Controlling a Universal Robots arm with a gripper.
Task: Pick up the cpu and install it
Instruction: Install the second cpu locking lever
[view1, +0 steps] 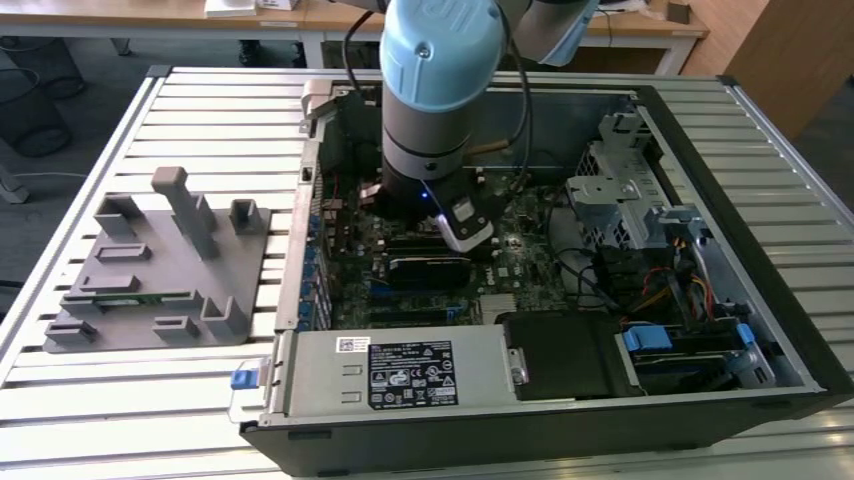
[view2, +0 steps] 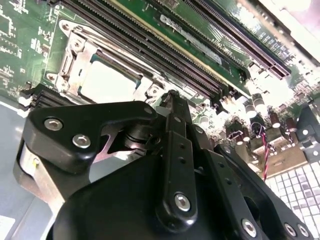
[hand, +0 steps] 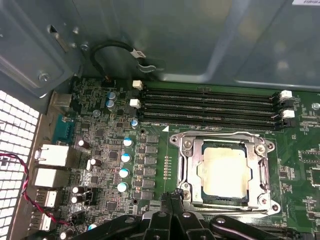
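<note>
The cpu (hand: 224, 171), a small square chip with a pale silvery top, lies flat inside the metal socket frame (hand: 186, 165) on the green motherboard; the second wrist view shows the cpu (view2: 106, 82) too. My gripper (hand: 173, 195) hovers just beside the socket's edge, its black fingers pressed together with nothing between them. The gripper (view2: 172, 94) also appears in the second wrist view, its tips meeting close to the socket's corner. In the exterior view my arm (view1: 427, 120) reaches straight down into the open computer case (view1: 747, 250).
Memory slots (hand: 207, 106) run along one side of the socket. Capacitors (hand: 128, 142) and rear ports (hand: 52, 155) stand on another side. On the exterior view's left, a grey plastic tray (view1: 147, 270) holds a green memory stick (view1: 127, 297). Drive cages and cables (view1: 654, 270) crowd the case.
</note>
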